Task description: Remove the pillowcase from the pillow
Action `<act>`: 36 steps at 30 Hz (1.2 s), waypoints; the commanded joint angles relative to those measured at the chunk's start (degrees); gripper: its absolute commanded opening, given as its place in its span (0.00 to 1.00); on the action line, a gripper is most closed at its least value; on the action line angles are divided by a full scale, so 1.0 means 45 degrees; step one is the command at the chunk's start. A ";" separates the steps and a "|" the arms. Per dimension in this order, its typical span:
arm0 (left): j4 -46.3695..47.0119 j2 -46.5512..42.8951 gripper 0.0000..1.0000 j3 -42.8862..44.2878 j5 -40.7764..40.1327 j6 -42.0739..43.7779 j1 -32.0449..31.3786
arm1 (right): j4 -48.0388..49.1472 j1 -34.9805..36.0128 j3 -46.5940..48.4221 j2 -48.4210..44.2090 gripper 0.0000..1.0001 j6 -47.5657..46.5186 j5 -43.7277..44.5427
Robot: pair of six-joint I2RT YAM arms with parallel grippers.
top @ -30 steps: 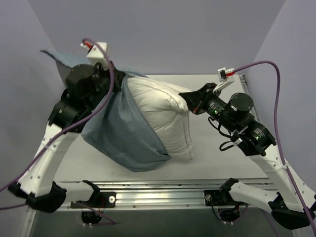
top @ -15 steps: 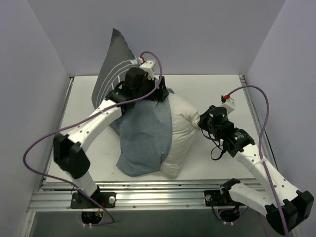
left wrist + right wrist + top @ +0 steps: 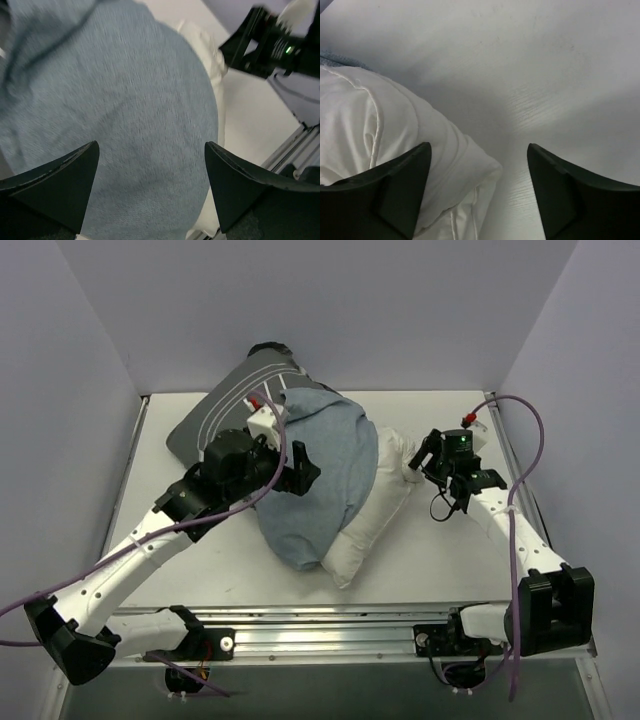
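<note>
The left tool [image 3: 151, 147] is wide open and holds nothing, with the soft blue-grey cloth pillowcase [image 3: 125, 95] right under it, and the open right tool [image 3: 479, 146] hangs over a corner of the puffy white pillow [image 3: 375, 120] on the white worktop [image 3: 545, 70].

From above, the pillowcase [image 3: 322, 465] hides most of the pillow [image 3: 378, 512], leaving only the pillow's right and near edges bare. In the left wrist view the cloth over the pillow is blurred and runs off the left, top and bottom edges, so its folds cannot be read. In the right wrist view the pillow is cut off at the left and bottom edges, and the blue-grey sliver beyond its far-left seam is too small to identify.
</note>
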 commanded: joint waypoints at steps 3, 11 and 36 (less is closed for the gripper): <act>0.0016 0.0036 0.94 -0.1725 -0.0847 -0.0454 -0.0836 | 0.0297 0.0126 0.1071 -0.0331 0.88 -0.0881 -0.0581; -0.0219 0.1502 0.94 -0.0692 -0.2567 0.0228 -0.2185 | 0.0727 0.0145 -0.0412 -0.2399 0.98 -0.0686 -0.2065; 0.0699 0.2851 0.94 -0.0105 -0.0438 -0.0787 -0.2732 | 0.4571 0.1297 -0.6095 -0.5782 0.99 0.0368 -0.7750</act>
